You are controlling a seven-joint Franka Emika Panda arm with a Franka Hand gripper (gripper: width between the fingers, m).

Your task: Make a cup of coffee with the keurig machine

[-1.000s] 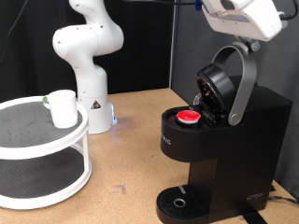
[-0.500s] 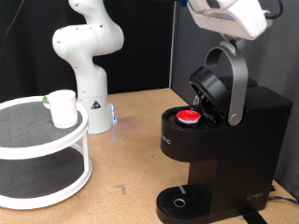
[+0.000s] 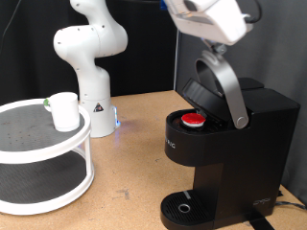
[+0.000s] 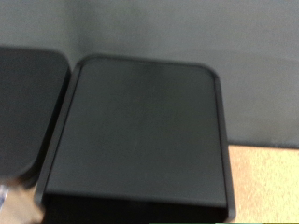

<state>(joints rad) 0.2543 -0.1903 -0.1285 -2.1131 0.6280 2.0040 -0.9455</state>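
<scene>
gripper (image 3: 204,59) at the raised grey lid handle (image 3: 223,88) of the keurig machine (image 3: 235,153), at the exterior view's top; open or closed, cannot tell. below the hand, red-topped pod (image 3: 194,120) seated in the open brewer. well off toward the exterior view's left, white cup (image 3: 64,110) on a two-tier round stand (image 3: 48,158).

1. Evenly lit from above in the exterior view, soft shadows under the white shelf (image 3: 43,182).
2. Motion blur on the gripper (image 3: 206,17).
3. Dim, soft-focus wrist view, black surface (image 4: 140,131) without glare.
</scene>
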